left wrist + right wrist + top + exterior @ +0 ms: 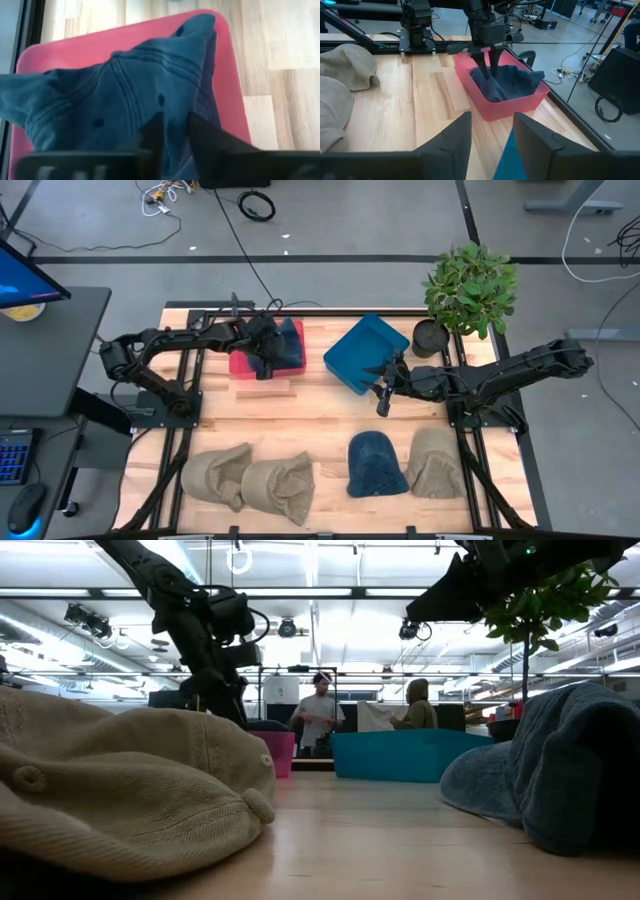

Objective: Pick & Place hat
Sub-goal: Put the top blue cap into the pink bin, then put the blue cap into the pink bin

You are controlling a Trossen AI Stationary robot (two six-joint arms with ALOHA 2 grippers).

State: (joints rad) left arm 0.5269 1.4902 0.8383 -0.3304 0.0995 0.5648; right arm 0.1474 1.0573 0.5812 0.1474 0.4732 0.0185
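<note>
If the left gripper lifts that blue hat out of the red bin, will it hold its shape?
Probably not: the blue hat lies creased and folded in the red bin, so it likely droops from the left gripper. Being cloth, it seems light and unlikely to slip.

I see a potted plant (pixel 468 292) at the table's far right corner, just beside the wooden table (pixel 300 415) edge. A monitor (pixel 22 275) glows on the desk at left, with a keyboard (pixel 14 457) and mouse (pixel 26 506) nearer. Cables (pixel 255 204) lie on the floor. Two people (pixel 318 712) stand far behind.
</note>
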